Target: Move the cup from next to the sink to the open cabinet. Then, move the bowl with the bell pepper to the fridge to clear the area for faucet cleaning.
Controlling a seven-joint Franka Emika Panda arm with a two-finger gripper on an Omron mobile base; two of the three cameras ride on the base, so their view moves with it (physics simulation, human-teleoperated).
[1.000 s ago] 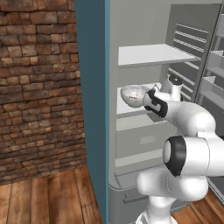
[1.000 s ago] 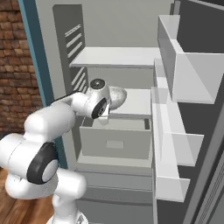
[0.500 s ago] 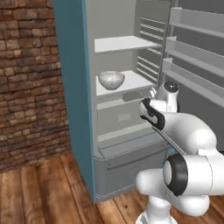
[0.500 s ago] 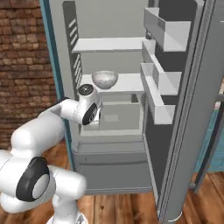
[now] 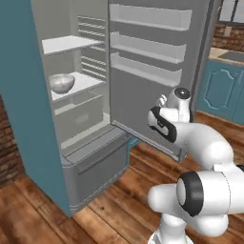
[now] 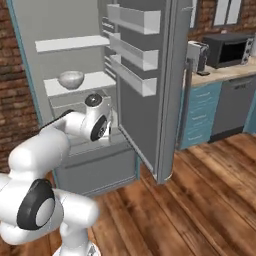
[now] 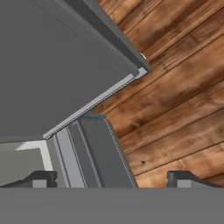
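My base cameras have swung since the earlier pictures: the whole scene has shifted, so the fridge (image 5: 71,95) now sits off to the left in both base views, and the kitchen counter (image 6: 225,75) with its microwave (image 6: 230,49) and toaster (image 6: 198,54) has come into the right base view. A second ago my arm reached up to the bowl (image 5: 61,83) on the fridge shelf; half a second ago it had dropped away from it. Now the gripper (image 7: 111,177) is low, well apart from the bowl and beside the open fridge door (image 5: 152,71).

The fingers (image 7: 39,178) stand spread wide with nothing between them. Past them I see the wooden floor (image 7: 175,100) and the lower edge of the fridge door.

The bowl stands upright on the middle shelf (image 6: 85,82) inside the fridge, mouth facing up, toward the left part of that shelf in the left base view. It is round, so I cannot give it a long axis. I cannot tell whether the bell pepper lies inside it; the bowl's inside is too small and blurred. The fridge door stands wide open, with its door racks (image 5: 147,47) facing out.
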